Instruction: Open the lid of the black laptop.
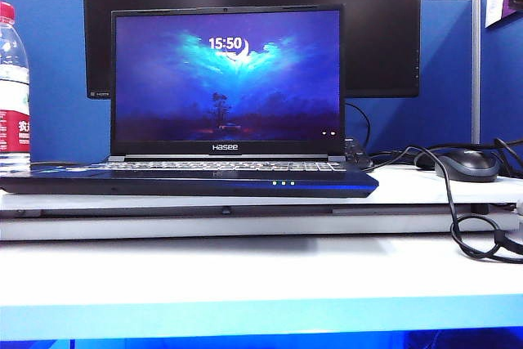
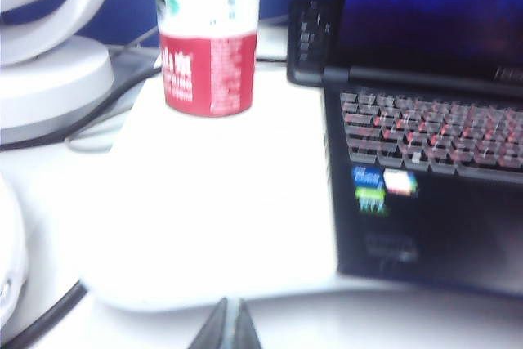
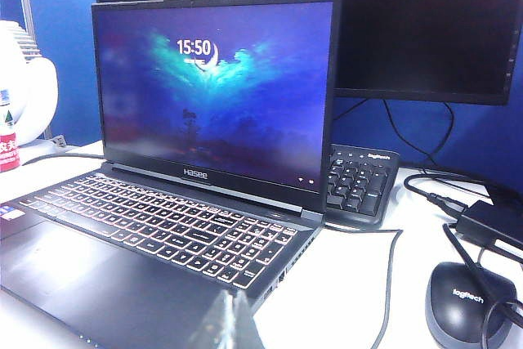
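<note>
Exterior: black laptop (image 1: pixel 192 181) centred on white tabletop (image 1: pixel 261 271), long axis left-right, lid (image 1: pixel 226 79) upright, lit blue screen facing near.
Left wrist: left claw (image 2: pixel 230 326) closed, empty, low over tabletop left of laptop; water bottle (image 2: pixel 210 46) beyond.
Right wrist: right claw (image 3: pixel 233 320) closed, empty, near laptop's right front; mouse (image 3: pixel 471 304) right.

Left claw (image 2: pixel 231 326) and right claw (image 3: pixel 233 320): dark, pointed, seemingly wedge-shaped tips.
</note>
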Action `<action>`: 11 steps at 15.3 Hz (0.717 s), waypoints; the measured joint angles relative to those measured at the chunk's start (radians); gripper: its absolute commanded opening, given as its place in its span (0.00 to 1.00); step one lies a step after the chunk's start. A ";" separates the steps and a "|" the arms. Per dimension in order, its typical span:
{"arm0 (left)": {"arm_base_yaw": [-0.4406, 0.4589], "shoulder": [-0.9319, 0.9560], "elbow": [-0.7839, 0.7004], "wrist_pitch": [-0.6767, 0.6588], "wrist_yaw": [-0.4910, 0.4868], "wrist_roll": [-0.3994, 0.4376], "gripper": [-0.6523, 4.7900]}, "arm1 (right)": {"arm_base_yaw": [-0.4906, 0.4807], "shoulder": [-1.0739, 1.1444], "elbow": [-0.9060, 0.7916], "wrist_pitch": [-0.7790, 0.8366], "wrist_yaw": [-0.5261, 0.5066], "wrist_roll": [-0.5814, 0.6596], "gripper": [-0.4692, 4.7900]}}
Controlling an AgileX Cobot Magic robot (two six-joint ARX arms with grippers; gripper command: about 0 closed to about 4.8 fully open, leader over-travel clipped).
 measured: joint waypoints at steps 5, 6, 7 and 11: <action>0.000 0.000 0.000 0.097 -0.002 -0.017 0.12 | 0.000 0.000 0.000 0.000 0.000 0.000 0.08; 0.000 0.000 0.000 0.097 -0.002 -0.021 0.12 | 0.000 0.000 0.000 0.000 0.000 0.000 0.08; 0.000 0.000 0.000 0.097 -0.002 -0.028 0.12 | 0.000 0.000 0.000 0.000 0.000 0.000 0.08; 0.000 0.000 0.000 0.092 -0.025 -0.058 0.12 | 0.000 0.000 0.000 0.000 0.000 0.000 0.08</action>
